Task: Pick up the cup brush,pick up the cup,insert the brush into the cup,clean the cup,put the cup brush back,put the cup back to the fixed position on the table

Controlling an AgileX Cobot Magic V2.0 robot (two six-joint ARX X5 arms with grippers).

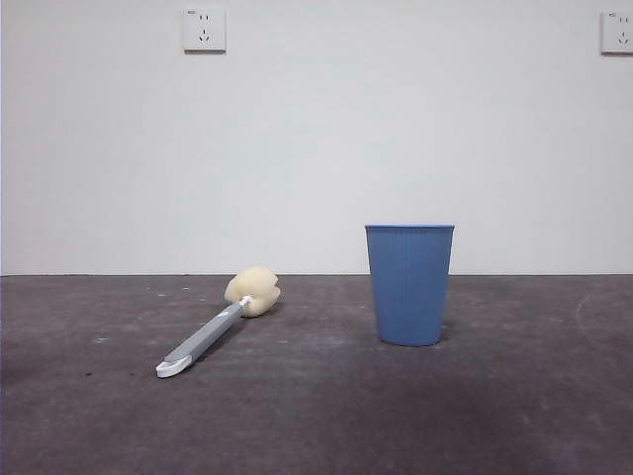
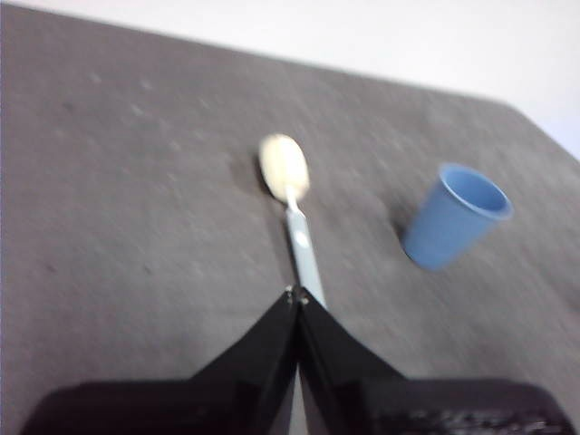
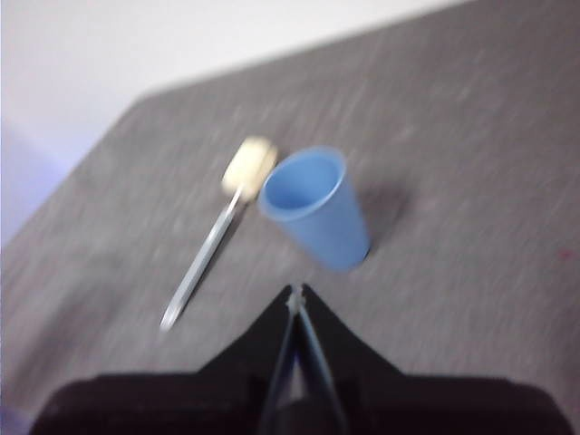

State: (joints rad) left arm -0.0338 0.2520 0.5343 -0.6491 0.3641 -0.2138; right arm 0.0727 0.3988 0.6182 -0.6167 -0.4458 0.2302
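The cup brush (image 1: 220, 327) lies flat on the table (image 1: 316, 416) at centre left, cream sponge head toward the wall, white handle tip toward the front. The blue ribbed cup (image 1: 409, 284) stands upright to its right, apart from it. Neither arm shows in the front view. My left gripper (image 2: 296, 297) hovers above the table with its jaws shut, tips over the brush (image 2: 294, 213) handle's near end; the cup (image 2: 453, 216) is off to one side. My right gripper (image 3: 296, 294) is also shut and empty, held above the table short of the cup (image 3: 317, 208), with the brush (image 3: 220, 227) beside it.
A plain white wall with two power sockets (image 1: 204, 30) (image 1: 617, 32) backs the table. The dark grey table (image 2: 118, 199) surface stretches around both objects, and its far edge (image 3: 299, 54) meets the wall.
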